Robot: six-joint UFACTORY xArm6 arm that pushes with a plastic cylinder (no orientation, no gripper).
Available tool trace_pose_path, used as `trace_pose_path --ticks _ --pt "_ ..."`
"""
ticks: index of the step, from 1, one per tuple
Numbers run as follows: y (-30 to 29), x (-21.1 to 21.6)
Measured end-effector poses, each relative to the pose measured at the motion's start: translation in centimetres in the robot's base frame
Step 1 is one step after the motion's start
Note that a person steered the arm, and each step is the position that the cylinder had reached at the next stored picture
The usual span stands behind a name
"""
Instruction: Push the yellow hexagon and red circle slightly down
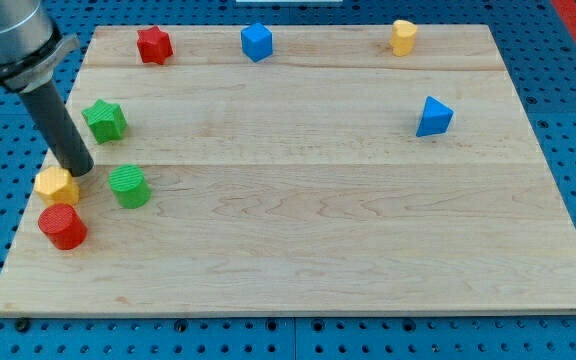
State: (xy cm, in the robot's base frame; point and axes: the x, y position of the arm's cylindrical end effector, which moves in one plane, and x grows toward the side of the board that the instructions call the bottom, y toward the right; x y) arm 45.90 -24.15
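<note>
Near the view's left edge of the table, my tip sits at the upper right of the yellow hexagon, seemingly touching it. No jaws exist on this rod, so nothing is held. Just below lies the red circle, with a green cylinder to the right and a green star above.

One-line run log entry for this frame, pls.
tip touching yellow hexagon top-right edge | red circle just below hexagon | green cylinder right of hexagon
</note>
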Motion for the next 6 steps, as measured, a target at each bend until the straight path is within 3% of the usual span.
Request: trace_pose_path --ticks 2,5,6 --pt "-0.8 -2.5" --pt "-0.8 4.3" --pt "-0.8 4.4"
